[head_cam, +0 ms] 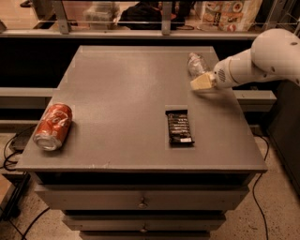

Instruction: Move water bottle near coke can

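Note:
The water bottle, clear and crinkled, lies on the grey table near its far right edge. My gripper, pale cream on a white arm, reaches in from the right. It is just in front of the bottle and low over the tabletop. I cannot tell whether it touches the bottle. The coke can, red with white script, lies on its side near the table's front left corner, far from the bottle.
A dark rectangular snack bar lies right of the table's middle, between the bottle's side and the front edge. Drawers sit under the tabletop. A rail and shelves with packages run behind the table. Cables lie on the floor at the left.

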### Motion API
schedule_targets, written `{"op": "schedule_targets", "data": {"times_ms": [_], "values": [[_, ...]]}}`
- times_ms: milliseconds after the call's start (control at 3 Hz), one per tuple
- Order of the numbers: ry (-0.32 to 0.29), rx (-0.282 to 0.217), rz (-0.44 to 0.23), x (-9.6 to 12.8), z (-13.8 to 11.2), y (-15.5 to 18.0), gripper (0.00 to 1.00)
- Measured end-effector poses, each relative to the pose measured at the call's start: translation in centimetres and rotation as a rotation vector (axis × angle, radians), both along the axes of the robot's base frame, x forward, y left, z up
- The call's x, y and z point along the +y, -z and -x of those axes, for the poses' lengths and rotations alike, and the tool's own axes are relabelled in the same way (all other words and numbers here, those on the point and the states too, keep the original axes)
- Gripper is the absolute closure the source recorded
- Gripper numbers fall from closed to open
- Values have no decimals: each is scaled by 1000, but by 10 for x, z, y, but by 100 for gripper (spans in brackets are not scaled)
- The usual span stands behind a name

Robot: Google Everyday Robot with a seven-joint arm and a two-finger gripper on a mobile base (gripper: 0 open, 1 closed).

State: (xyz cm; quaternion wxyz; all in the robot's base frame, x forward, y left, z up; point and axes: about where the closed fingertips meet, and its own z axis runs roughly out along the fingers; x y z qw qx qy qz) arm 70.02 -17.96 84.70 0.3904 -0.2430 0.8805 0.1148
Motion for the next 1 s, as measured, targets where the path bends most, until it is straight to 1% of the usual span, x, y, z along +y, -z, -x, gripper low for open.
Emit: {"op": "schedule_targets", "data": {"times_ms": [333,667,1000], "values": [[-28,-38,33,7,-2,-17,88],[-106,-88,72,25,-1,-44,100],[-291,-161,146,65,10,-80,100]]}}
